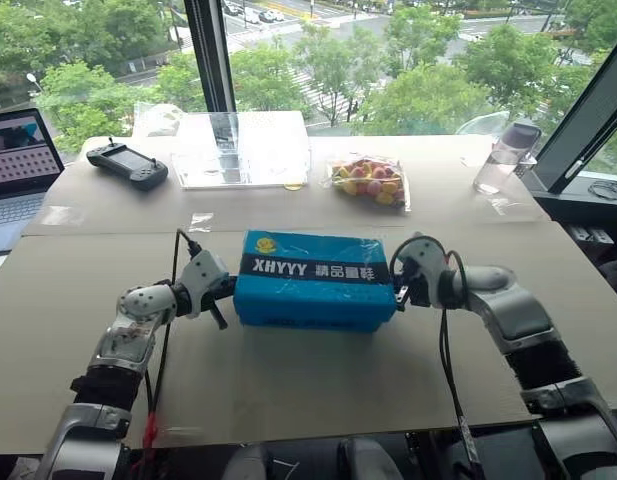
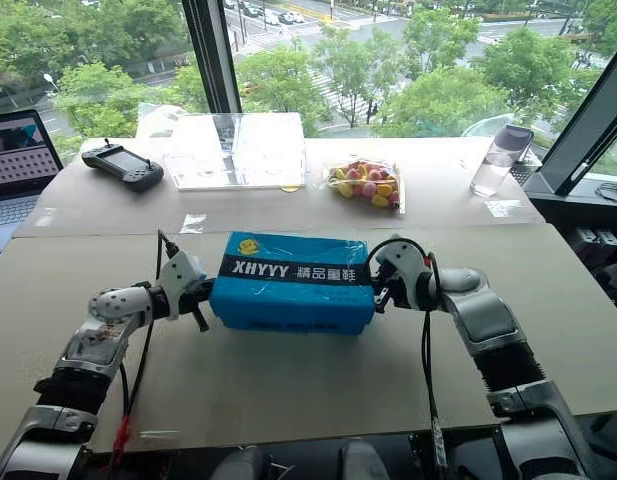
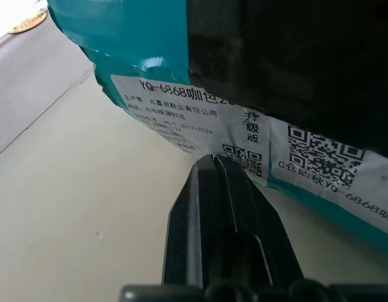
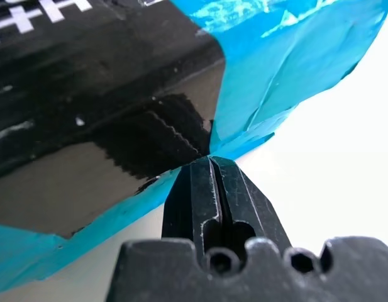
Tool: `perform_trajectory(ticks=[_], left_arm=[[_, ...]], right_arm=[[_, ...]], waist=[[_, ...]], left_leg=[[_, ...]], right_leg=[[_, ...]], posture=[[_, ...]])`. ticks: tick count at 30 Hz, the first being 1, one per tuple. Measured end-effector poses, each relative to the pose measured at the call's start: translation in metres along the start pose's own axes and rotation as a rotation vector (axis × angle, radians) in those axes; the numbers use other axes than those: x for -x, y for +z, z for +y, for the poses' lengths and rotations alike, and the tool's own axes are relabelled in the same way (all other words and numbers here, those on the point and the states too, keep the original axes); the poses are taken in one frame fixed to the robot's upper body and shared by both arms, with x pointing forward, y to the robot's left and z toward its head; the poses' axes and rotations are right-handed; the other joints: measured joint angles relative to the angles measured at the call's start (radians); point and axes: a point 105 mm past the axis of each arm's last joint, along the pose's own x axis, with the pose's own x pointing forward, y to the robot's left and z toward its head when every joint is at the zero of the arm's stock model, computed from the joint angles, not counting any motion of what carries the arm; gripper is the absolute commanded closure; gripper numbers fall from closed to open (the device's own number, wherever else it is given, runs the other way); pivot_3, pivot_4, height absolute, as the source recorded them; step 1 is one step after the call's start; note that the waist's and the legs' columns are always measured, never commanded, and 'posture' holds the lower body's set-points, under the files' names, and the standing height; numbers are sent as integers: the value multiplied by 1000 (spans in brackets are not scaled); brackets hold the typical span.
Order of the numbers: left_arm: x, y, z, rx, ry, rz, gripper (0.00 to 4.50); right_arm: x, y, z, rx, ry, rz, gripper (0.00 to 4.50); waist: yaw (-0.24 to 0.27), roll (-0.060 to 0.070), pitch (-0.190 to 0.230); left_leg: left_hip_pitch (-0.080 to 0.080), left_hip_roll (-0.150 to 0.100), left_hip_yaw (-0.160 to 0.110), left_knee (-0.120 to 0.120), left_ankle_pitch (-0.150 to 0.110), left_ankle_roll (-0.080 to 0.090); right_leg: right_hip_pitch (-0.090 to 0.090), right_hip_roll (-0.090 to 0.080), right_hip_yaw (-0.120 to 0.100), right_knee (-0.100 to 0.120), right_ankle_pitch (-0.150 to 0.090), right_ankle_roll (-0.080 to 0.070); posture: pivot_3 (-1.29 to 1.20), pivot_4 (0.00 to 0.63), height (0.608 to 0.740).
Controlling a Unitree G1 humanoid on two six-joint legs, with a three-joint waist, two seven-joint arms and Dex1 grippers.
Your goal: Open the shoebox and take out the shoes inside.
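Note:
The shoebox (image 1: pixel 313 280) is bright blue with a black band and white "XHYYY" lettering; it lies closed in the middle of the table. My left gripper (image 1: pixel 224 296) is shut and empty, its tips against the box's left end by the white label (image 3: pixel 244 135). My right gripper (image 1: pixel 398 295) is shut too, with its tips at the lower edge of the box's right end (image 4: pixel 256 94). The shoes are hidden inside the closed box.
Behind the box lie a bag of colourful balls (image 1: pixel 369 181), a clear plastic tray (image 1: pixel 240 150) and a black controller (image 1: pixel 128 164). A laptop (image 1: pixel 18 170) sits at the far left and a bottle (image 1: pixel 506 156) at the far right. Brown table surface (image 1: pixel 308 390) lies in front.

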Motion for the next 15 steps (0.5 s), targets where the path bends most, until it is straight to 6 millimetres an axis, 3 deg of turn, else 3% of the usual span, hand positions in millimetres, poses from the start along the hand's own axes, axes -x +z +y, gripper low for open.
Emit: perform_trajectory(ticks=[6,10,15], left_arm=[[52,-8,31,-29,157,90,4500],[80,-37,11,47,148,196,4500],[90,-39,-10,94,124,213,4500]], right_arm=[[-42,22,39,82,194,-63,4472],[-54,29,57,115,280,-87,4472],[-52,28,56,130,303,-71,4472]], waist=[[-18,0,0],[-16,1,0],[6,1,0]], left_leg=[[0,2,0,-3,0,0],[-1,3,0,-3,-1,-1],[0,2,1,-3,-1,-1]], right_leg=[[-2,0,0,4,0,-1],[-3,-2,-1,4,0,0],[-2,-3,-2,3,0,-1]], posture=[[0,150,740],[0,150,740],[0,150,740]])
